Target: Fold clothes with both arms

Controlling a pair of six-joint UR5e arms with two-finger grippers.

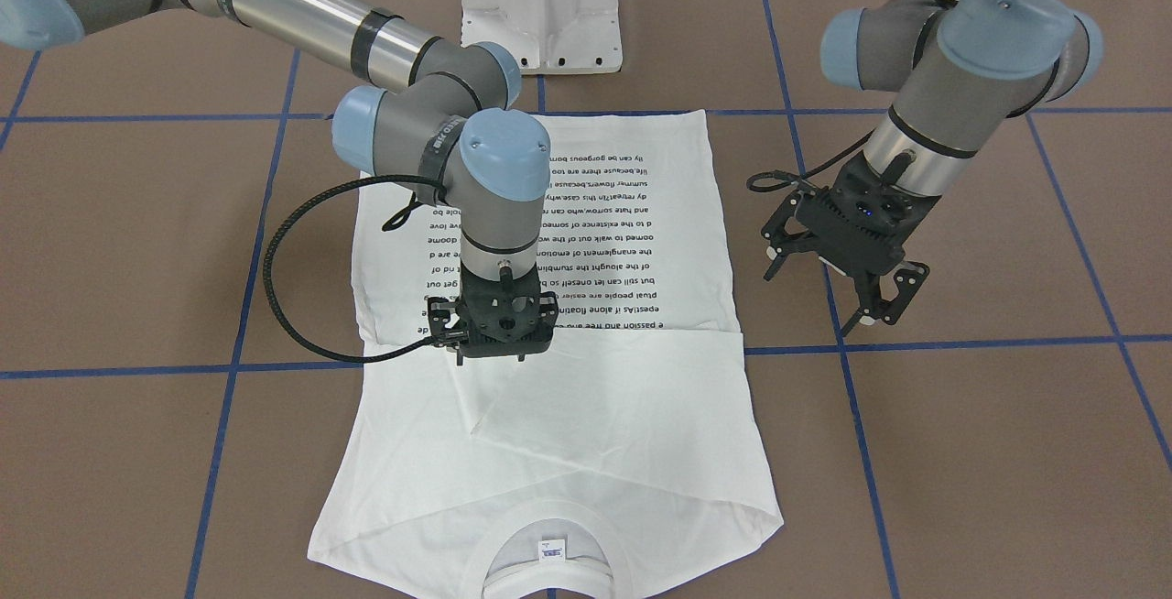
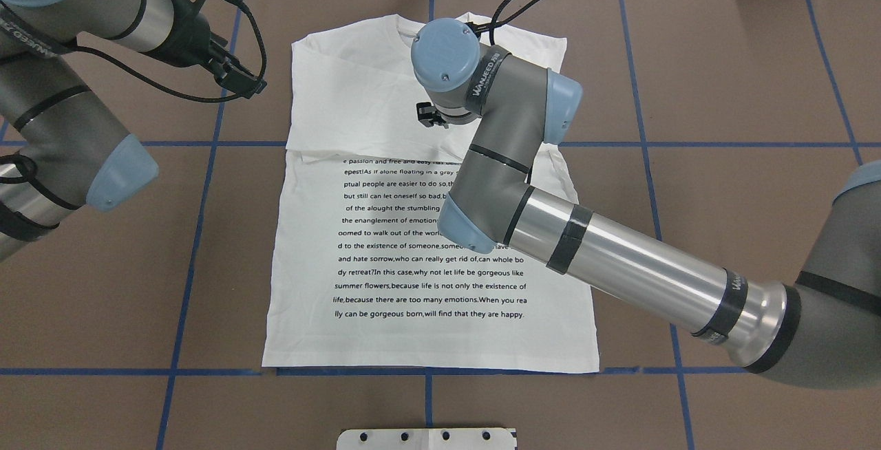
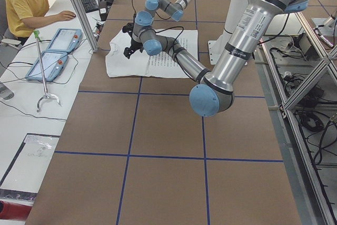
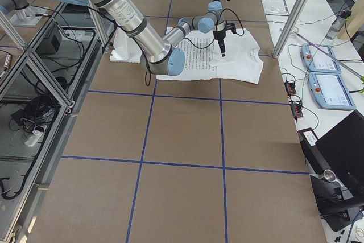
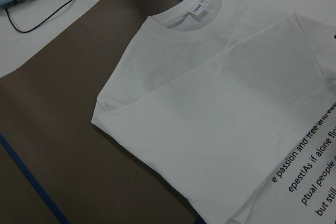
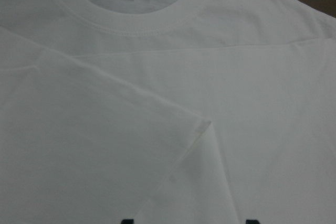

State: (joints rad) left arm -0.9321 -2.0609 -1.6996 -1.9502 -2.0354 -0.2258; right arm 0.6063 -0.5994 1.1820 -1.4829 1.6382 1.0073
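A white printed T-shirt (image 1: 595, 434) is laid mid-frame. The black right gripper (image 1: 491, 356) over it is not pinched. The black left gripper (image 1: 819, 288), frame right, is spread apart.

A: The table (image 1: 961, 452) has a brown top, ruled into large squares by blue tape lines (image 1: 961, 343). A white pedestal base (image 1: 540, 13) stands on it at the top of the front-facing view.

B: And alongside the table?

A: A white side bench (image 3: 16, 130) carries two pale blue control pendants (image 3: 63, 39), lying flat, one just beside the other. A person in a yellow shirt (image 3: 21, 3) sits at its far end, one hand near a keyboard (image 3: 87, 1).

B: An aluminium post (image 3: 79, 9) rises between bench and table. On the opposite side, loose cables (image 3: 316, 125) lie on the floor.
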